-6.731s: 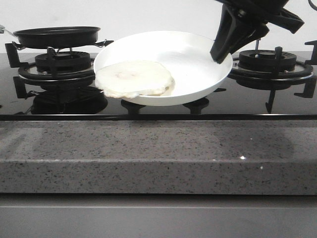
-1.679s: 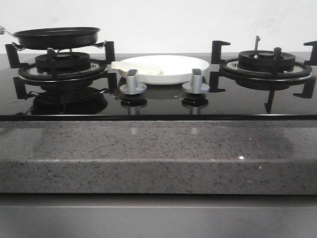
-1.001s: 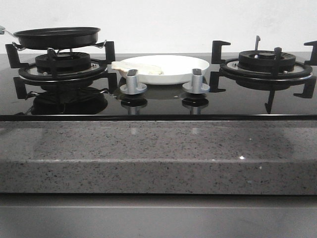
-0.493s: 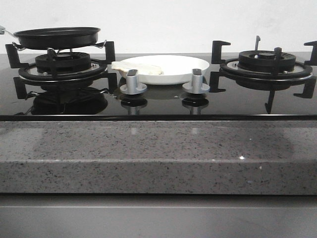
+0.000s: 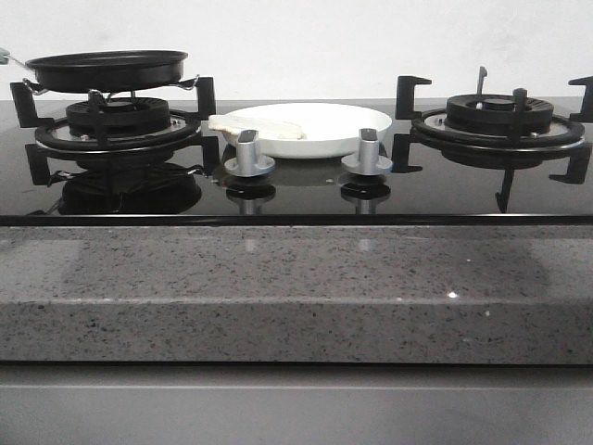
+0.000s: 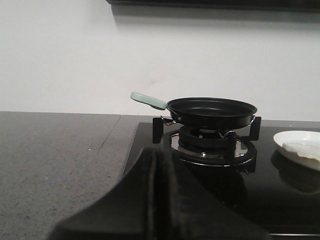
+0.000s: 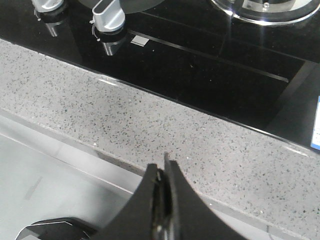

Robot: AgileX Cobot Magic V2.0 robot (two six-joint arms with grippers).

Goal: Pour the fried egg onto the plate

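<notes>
Fried egg (image 5: 256,126) lies on the plate (image 5: 343,120), draped over its left rim, and nothing about it has shifted over the last couple of seconds. You had the plate lifted and tilted in the right gripper a little earlier; now it sits flat on the black cooktop between the two burners, toward the back edge of the worktop, behind the two knobs (image 5: 248,154). Your black frying pan (image 5: 107,69) rests on the back-left burner. Both arms have withdrawn: the left gripper (image 6: 156,200) and right gripper (image 7: 164,200) show fingers pressed together, holding nothing. Judge the pour finished.
</notes>
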